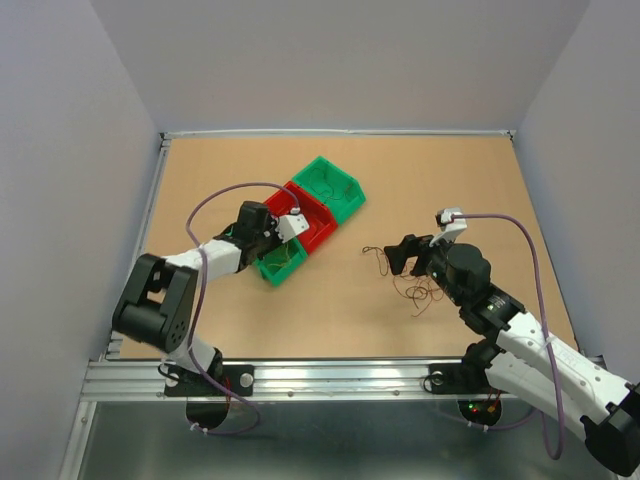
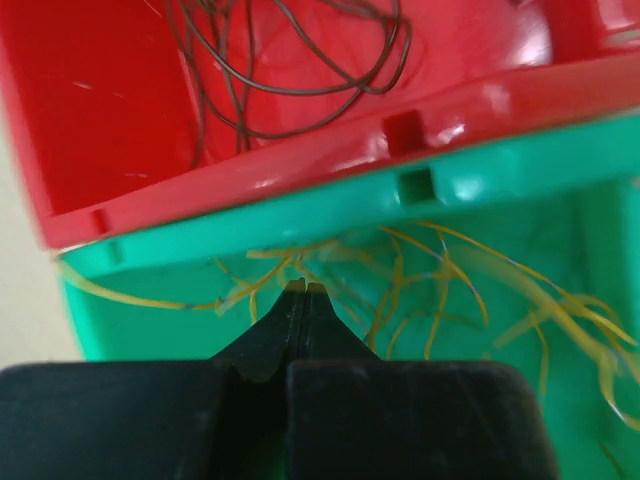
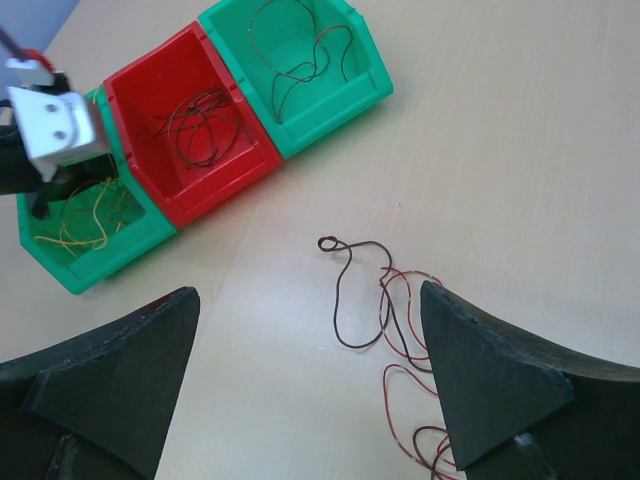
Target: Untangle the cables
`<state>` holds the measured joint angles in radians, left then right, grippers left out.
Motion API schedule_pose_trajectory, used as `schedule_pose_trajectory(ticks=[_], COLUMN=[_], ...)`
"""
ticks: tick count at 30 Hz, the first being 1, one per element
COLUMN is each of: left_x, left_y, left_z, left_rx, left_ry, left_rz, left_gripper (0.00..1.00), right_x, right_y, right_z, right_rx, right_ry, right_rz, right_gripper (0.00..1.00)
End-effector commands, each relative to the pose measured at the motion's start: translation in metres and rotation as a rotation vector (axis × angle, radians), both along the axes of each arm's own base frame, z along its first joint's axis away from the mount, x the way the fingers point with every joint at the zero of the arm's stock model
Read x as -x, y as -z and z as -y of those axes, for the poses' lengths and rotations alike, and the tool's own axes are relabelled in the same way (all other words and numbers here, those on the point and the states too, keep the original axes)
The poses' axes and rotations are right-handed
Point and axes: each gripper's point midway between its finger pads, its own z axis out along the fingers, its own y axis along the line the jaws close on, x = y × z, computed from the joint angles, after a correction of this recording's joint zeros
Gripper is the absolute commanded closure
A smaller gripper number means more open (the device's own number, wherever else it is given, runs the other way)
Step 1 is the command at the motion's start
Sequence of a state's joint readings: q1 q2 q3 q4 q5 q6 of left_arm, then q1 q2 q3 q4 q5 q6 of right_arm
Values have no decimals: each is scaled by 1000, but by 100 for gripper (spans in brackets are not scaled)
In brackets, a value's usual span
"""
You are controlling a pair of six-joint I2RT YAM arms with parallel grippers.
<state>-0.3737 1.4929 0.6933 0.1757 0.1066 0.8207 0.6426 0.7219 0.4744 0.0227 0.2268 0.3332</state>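
Observation:
Loose red and dark brown cables (image 3: pixel 345 300) (image 1: pixel 415 292) lie tangled on the table. My right gripper (image 3: pixel 309 290) (image 1: pixel 410 262) hovers open well above them, with nothing between its fingers; the red strands run under its right finger. My left gripper (image 2: pixel 305 287) (image 1: pixel 283 245) is shut, its tips down inside the near green bin (image 2: pixel 300 215) among yellow cables (image 2: pixel 440 270). Whether a yellow strand is pinched at the tips does not show. Dark brown cables (image 2: pixel 300 90) lie in the red bin (image 2: pixel 100 110).
Three bins stand in a diagonal row left of the table's middle: near green bin (image 1: pixel 270 272), red bin (image 1: pixel 318 235), far green bin (image 1: pixel 350 200) holding dark strands (image 3: pixel 300 60). Grey walls close off the table on three sides.

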Motion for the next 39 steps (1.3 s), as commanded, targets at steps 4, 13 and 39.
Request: schedule_pose_trajectory(ticks=[4, 13, 39], left_x=[-17, -22, 42], left_y=[30, -47, -164], left_z=[-2, -1, 149], left_rx=[-35, 85, 377], left_ry=[-101, -156, 171], left_rz=[-123, 44, 143], left_gripper=[99, 57, 1], right_x=[0, 1, -15], right_y=[-25, -25, 16], right_z=[-2, -2, 64], right_rx=[-42, -47, 36], right_ry=[-12, -13, 472], right_rz=[65, 66, -183], right_gripper=[4, 4, 3])
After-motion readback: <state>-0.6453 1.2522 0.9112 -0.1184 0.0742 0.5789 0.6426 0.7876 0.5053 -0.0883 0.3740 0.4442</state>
